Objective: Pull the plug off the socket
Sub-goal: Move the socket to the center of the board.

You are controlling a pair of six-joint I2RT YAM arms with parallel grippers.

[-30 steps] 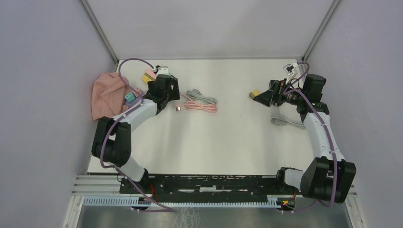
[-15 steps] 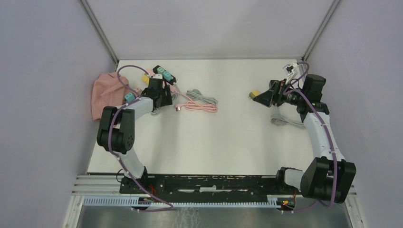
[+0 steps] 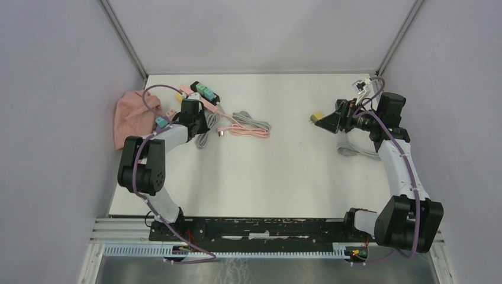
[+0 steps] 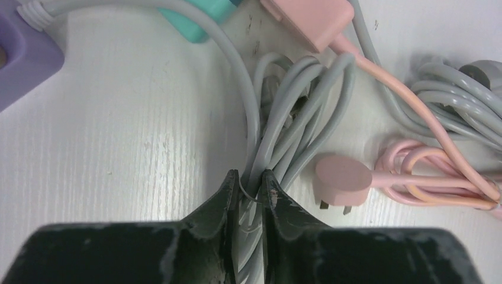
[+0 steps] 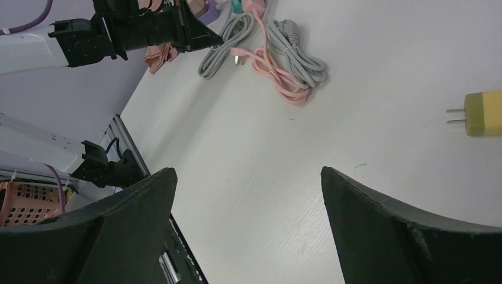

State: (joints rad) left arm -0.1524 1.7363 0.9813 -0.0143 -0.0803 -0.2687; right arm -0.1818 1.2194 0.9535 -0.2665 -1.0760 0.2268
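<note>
Two hands: well apart, at opposite sides of the counter (image 3: 278,171).
Left hand (image 4: 250,190): nearly closed, pinched the grey cable (image 4: 284,130) bundle.
Right hand (image 5: 247,174): spread wide, held nothing.
Socket strip (image 3: 215,99): lay far left, teal plugs (image 3: 202,89) seated on it.
Yellow plug (image 5: 482,112): lay loose on the counter.

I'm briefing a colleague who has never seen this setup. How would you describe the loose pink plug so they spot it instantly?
Start at the far left corner of the table, where cords pile up by the left gripper. Just right of the grey cable bundle it pinches lies the pink plug: the only rounded pink head with bare metal prongs, plugged into nothing.
</note>
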